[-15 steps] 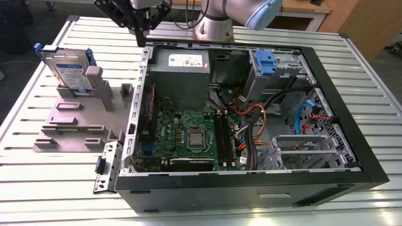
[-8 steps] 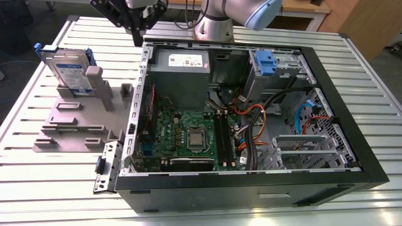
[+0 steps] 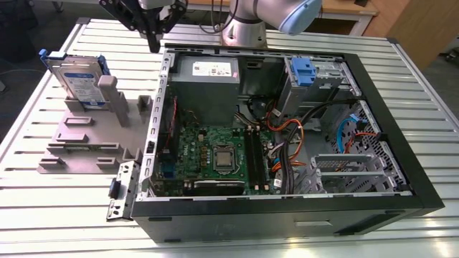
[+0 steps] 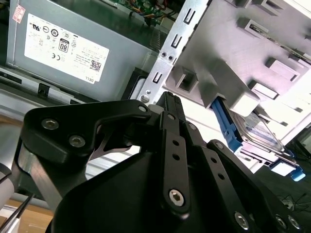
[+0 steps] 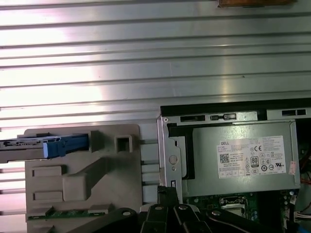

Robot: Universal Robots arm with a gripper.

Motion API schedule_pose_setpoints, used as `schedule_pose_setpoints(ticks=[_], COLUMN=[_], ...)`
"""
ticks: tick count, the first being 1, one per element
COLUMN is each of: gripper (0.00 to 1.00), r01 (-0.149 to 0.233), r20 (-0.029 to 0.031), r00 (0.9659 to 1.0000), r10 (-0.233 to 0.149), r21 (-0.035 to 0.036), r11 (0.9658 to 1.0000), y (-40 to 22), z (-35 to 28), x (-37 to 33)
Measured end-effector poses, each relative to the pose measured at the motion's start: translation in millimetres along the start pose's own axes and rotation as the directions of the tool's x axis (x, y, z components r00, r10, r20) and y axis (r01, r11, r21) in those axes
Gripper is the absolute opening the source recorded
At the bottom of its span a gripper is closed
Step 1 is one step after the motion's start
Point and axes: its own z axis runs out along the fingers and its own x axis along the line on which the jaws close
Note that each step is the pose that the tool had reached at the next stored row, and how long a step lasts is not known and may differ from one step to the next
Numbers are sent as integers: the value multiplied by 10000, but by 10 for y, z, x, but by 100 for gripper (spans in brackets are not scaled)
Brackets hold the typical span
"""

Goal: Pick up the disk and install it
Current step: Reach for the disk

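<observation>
Disk [image 3: 76, 80] upright on edge in holder [image 3: 83, 144], tool [image 3: 153, 46] apart

The table [image 3: 43, 215] is a metal top of long ribbed silver slats [image 5: 121, 43], which run side to side in the exterior view. Light glares off them in pale bands, strongest in the first wrist view. Beyond the table's far edge stands a wooden desktop [image 3: 351, 9]. Past its far corner on the exterior view's right rises a light-brown wooden panel [image 3: 423, 32]. Dark floor [image 3: 11, 107] lies off the edge on the exterior view's left.
</observation>
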Motion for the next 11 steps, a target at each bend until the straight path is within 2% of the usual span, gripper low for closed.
schedule_pose_setpoints(ticks=[11], gripper=[11], r01=[-1], r20=[-25], r00=[10000], r10=[1], r21=[3], r11=[10000], y=[20], z=[12], x=[74])
